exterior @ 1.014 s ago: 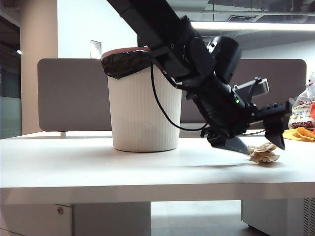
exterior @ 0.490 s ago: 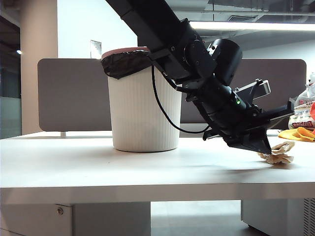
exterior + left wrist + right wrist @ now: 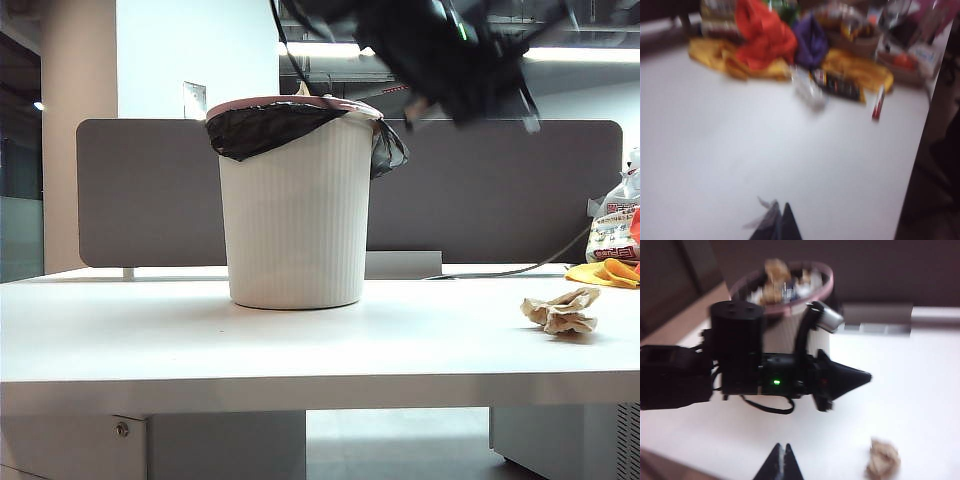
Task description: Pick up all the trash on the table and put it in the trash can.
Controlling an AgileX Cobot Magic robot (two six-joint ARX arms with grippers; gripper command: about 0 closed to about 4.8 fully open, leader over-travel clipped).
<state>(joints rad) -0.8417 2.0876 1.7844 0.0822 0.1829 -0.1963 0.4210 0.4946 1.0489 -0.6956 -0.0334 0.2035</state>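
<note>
Left gripper (image 3: 860, 376), jaws pinching a small pale paper scrap, is raised beside the trash can (image 3: 292, 200). Right gripper (image 3: 783, 462) closed and empty. One paper wad (image 3: 560, 312) lies on the table (image 3: 200, 340), well right of the can.

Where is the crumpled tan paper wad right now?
In the exterior view the crumpled tan-brown paper wad lies loose on the white table, far right, well right of the white ribbed trash can.

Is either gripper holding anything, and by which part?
The left gripper, raised near the trash can, holds a small pale paper scrap, and the right gripper is shut empty; a paper wad lies on the table.
</note>
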